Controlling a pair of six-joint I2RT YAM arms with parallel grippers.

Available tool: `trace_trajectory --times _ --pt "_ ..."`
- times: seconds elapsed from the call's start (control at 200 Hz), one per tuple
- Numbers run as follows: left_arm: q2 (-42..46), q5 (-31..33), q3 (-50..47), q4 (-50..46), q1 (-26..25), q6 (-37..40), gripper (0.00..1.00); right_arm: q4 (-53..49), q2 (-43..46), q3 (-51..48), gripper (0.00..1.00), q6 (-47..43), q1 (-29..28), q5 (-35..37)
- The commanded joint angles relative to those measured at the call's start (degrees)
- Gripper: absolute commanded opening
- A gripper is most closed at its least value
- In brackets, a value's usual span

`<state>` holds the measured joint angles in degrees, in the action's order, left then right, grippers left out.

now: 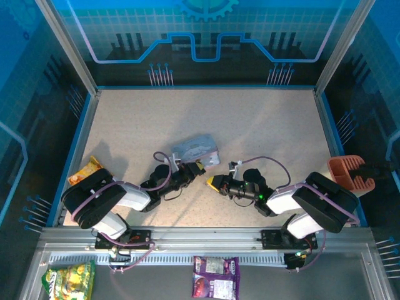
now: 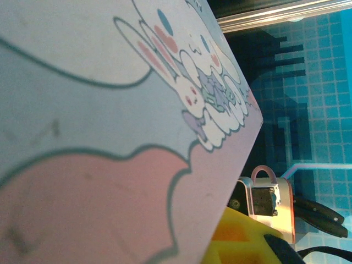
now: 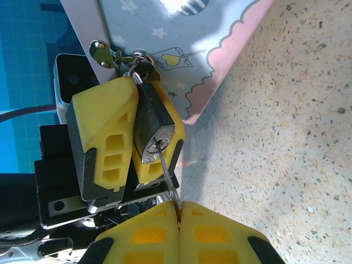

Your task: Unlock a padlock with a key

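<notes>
In the right wrist view, the padlock [image 3: 149, 124], small and dark with a silvery keyhole face, is clamped between the yellow fingers [image 3: 104, 129] of my left gripper [image 3: 140, 107]. Its shackle passes through the hasp of the pale blue cartoon tin [image 3: 181, 49]. My right gripper [image 3: 180, 206] is shut on the head of the thin key [image 3: 166, 173], and the blade tip sits in the padlock's keyhole. From above, the left gripper [image 1: 195, 169] and right gripper [image 1: 214, 182] meet tip to tip just in front of the tin [image 1: 195, 149]. The tin's printed side [image 2: 110, 110] hides part of the left jaws in the left wrist view.
The tin lies mid-table on the speckled surface [image 1: 250, 125]. An orange basket [image 1: 350, 172] hangs at the right edge. Snack packets lie at the left edge [image 1: 84, 170] and below the front rail [image 1: 69, 280], [image 1: 215, 275]. Tall walls stand at the back, left and right of the table.
</notes>
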<state>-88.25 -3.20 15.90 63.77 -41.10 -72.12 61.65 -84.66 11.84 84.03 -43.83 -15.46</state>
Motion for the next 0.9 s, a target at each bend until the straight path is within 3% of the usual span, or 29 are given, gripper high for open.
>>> trace_trajectory --times 0.0,0.455,0.896 --pt "-0.31 -0.26 0.2 6.62 -1.0 -1.27 0.05 3.05 -0.42 -0.31 0.0 -0.27 0.32 0.46" --pt "1.66 0.61 0.18 6.12 -1.36 -2.33 0.05 4.99 -1.07 -1.28 0.0 0.41 1.1 0.8" --pt "10.6 3.6 1.48 -6.57 -1.47 -1.52 0.02 5.03 -1.31 -0.45 0.0 0.52 -0.27 0.97"
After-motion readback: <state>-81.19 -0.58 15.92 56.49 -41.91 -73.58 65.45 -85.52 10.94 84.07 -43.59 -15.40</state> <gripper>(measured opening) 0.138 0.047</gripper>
